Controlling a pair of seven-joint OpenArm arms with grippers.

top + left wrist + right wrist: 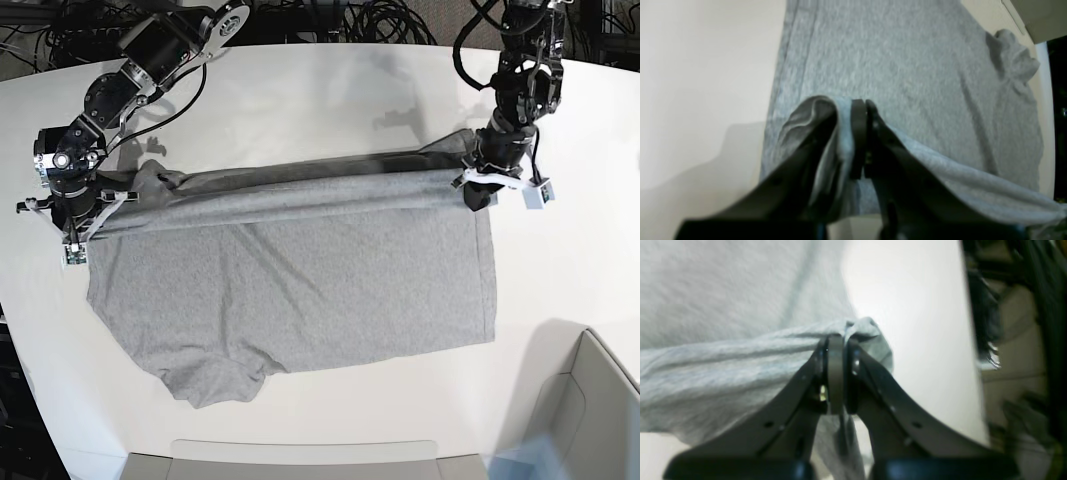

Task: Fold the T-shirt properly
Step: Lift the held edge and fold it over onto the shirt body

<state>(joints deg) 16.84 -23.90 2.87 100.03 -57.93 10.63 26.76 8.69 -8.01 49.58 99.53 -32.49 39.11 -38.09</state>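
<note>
Left wrist: left gripper (860,113) clamped on a bunched T-shirt (907,66) edge. Right wrist: right gripper (836,350) pinched shut on a gathered edge. Base: shirt spread flat on white surface (330,90), far edge held raised between both grippers.

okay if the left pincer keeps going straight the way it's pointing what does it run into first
Most likely the flat grey T-shirt spread ahead of it; the left pincer, already shut on a raised fold, points across that cloth. Depth is unclear.
</note>
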